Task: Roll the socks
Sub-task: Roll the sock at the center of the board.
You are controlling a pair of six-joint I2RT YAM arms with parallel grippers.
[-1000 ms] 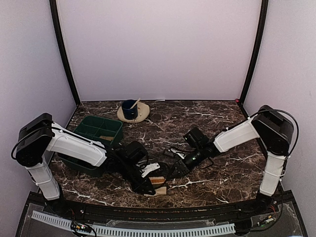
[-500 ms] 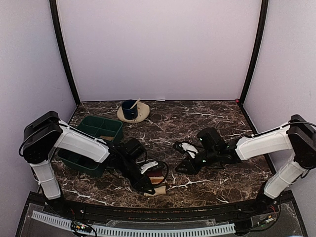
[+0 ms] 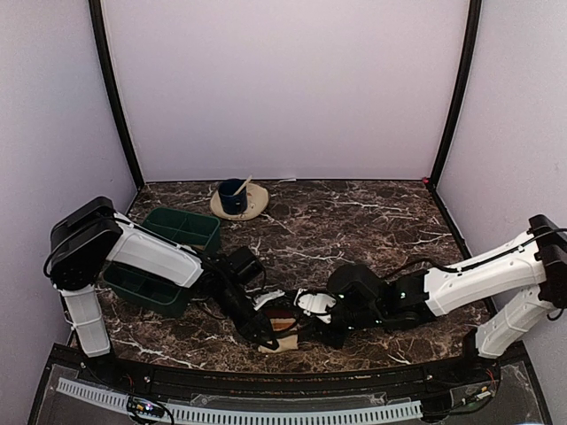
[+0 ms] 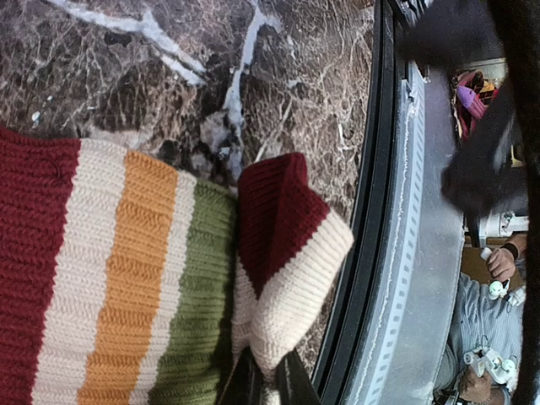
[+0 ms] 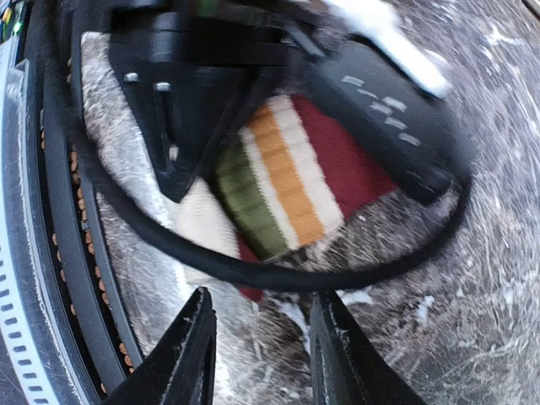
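Note:
The striped sock [image 4: 126, 270] lies flat on the marble near the table's front edge, showing red, cream, orange and green bands. My left gripper [image 4: 263, 384] is shut on its folded red and cream cuff [image 4: 287, 245], which stands up from the sock. From above, the socks [image 3: 284, 325] are a small bundle between both grippers, left gripper [image 3: 264, 335] on them. My right gripper [image 5: 266, 337] is open just short of the striped sock [image 5: 291, 173], a black cable [image 5: 278, 274] crossing between. I cannot tell if the cream patch [image 5: 200, 224] is the plain sock.
A green tray [image 3: 182, 215] sits at the left, partly under my left arm. A tan plate [image 3: 256, 204] with a blue cup [image 3: 232, 195] and spoon stands at the back. The black front rail [image 4: 371, 211] runs right beside the socks.
My right arm has swung in from the middle right and come low, close beside the socks, its jaws a little wider. The left gripper has kept its hold on the cuff.

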